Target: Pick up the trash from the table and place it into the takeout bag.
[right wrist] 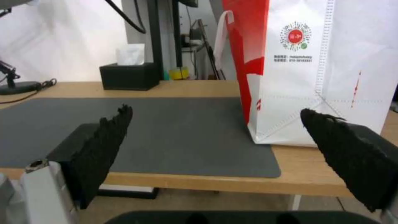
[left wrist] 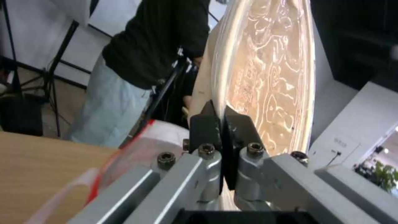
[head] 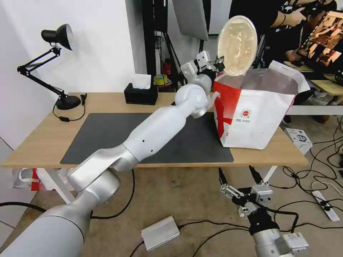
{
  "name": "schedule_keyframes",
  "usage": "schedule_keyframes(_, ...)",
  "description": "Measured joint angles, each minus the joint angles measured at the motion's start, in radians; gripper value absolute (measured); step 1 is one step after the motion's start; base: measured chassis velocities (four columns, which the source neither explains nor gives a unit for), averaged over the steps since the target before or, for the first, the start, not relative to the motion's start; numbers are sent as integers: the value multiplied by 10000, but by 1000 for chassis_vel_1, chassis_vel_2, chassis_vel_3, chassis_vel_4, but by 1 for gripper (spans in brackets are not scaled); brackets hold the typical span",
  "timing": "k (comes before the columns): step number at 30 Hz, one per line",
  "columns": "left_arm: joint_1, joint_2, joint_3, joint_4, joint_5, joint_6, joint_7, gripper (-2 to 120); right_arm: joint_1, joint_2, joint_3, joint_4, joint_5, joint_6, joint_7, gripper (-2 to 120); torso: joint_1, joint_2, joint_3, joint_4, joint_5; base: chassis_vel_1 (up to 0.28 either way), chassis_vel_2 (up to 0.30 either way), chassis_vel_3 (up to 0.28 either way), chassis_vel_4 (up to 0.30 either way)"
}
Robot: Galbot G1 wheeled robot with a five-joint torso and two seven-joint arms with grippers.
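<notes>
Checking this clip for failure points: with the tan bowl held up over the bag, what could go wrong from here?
The left gripper pinches only the rim of the shallow tan bowl, held on edge, so it might slip or twist. The bowl hangs over the takeout bag's left edge, not its middle; released here, it may catch the rim and fall onto the table.

My left arm is stretched forward and raised, its gripper [head: 218, 64] clamped tight. My right gripper [head: 240, 176] waits low, fingers wide apart.

One shallow tan bowl [head: 237, 45], one takeout bag [head: 257, 117], one tissue box [head: 140, 93], one desk lamp [head: 53, 64], one mat [head: 107, 132].
</notes>
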Motion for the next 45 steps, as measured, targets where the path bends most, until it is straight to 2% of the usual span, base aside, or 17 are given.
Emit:
schedule_keyframes(10, -43, -74, 721, 329, 171, 1, -41, 0, 0, 0, 0, 0, 0, -1, 0, 100, 0, 1, 0, 1, 0, 0, 0, 0, 0)
schedule_keyframes(23, 92, -78, 811, 569, 363, 4, -96, 0, 0, 0, 0, 0, 0, 0, 0, 100, 1, 0, 0, 1, -1, 0, 0, 0, 0)
schedule_keyframes(32, 96, -41, 815, 592, 403, 26, -131, 0, 0, 0, 0, 0, 0, 0, 0, 100, 1, 0, 0, 1, -1, 0, 0, 0, 0)
schedule_keyframes(40, 228, 247, 1206, 250, 671, 63, -9, 0, 0, 0, 0, 0, 0, 0, 0, 100, 0, 0, 0, 1, -1, 0, 0, 0, 0)
schedule_keyframes(41, 240, 256, 1242, 222, 707, 63, 14, 1, 0, 0, 0, 0, 0, -1, 0, 100, 0, 1, 0, 2, -1, 0, 0, 0, 0)
schedule_keyframes(44, 225, 256, 1304, 187, 725, 58, 33, 16, 0, 0, 0, 0, 0, 0, 0, 100, 0, 1, 0, 1, -1, 0, 0, 0, 0)
schedule_keyframes(45, 225, 256, 1304, 187, 725, 58, 33, 16, 0, 0, 0, 0, 0, 0, 0, 100, 0, 1, 0, 1, -1, 0, 0, 0, 0)
